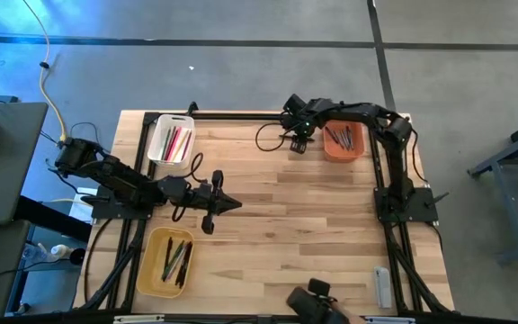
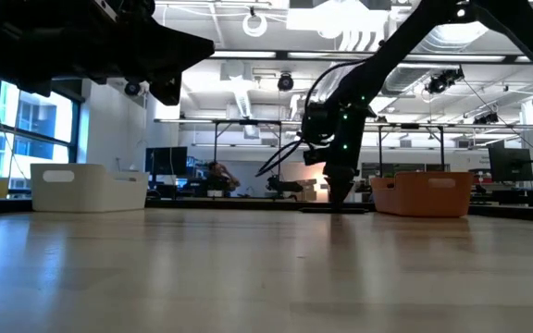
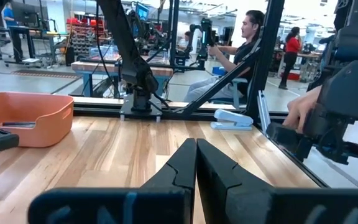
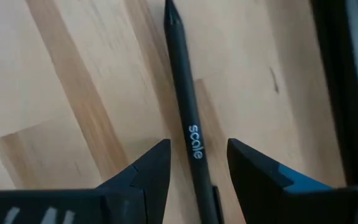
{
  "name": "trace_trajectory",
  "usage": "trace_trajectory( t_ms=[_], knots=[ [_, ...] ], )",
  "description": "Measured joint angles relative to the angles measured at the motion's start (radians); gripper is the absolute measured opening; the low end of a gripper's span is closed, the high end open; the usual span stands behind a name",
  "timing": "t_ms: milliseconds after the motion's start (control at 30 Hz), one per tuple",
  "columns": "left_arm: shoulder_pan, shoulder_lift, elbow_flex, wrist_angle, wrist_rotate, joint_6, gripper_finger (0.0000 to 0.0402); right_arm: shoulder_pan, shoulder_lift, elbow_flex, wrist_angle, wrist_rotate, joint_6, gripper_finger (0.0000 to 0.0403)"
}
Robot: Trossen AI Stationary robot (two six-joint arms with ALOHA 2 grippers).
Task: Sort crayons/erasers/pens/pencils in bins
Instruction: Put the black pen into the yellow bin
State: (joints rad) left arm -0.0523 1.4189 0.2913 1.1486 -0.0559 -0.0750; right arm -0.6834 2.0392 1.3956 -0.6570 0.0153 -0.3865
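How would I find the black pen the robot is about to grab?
Look at the orange bin near the table's far edge. Just beside it, the right gripper hangs open over the wood, and the black pen lies flat between its fingers. It alone is outside a bin, with white "scale" lettering.

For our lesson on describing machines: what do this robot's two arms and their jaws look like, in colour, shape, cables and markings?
Both arms are dark, black jointed links. The left arm carries looping black cables beside it; the right arm also trails a black cable loop near its wrist. The left gripper and right gripper each end in two matte black, wedge-shaped jaws tapering to points. No markings are readable on them.
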Motion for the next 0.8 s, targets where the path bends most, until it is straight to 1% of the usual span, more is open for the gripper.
trace_trajectory(
  t_ms=[233,333,500,667,800],
  knots=[
    [0.0,0.0,0.0,0.0,0.0,0.0,0.0,-0.011,0.019,0.0,0.005,-0.019,-0.007,0.0149],
    [0.0,0.0,0.0,0.0,0.0,0.0,0.0,-0.012,0.02,0.0,-0.004,-0.037,-0.006,0.0142],
    [0.0,0.0,0.0,0.0,0.0,0.0,0.0,-0.012,0.021,0.0,-0.025,-0.087,0.024,0.0104],
    [0.0,0.0,0.0,0.0,0.0,0.0,0.0,0.001,0.022,0.0,-0.047,-0.087,0.043,0.0059],
    [0.0,0.0,0.0,0.001,0.0,-0.001,0.0,0.01,0.022,0.0,-0.054,-0.084,0.064,0.0034]
  ],
)
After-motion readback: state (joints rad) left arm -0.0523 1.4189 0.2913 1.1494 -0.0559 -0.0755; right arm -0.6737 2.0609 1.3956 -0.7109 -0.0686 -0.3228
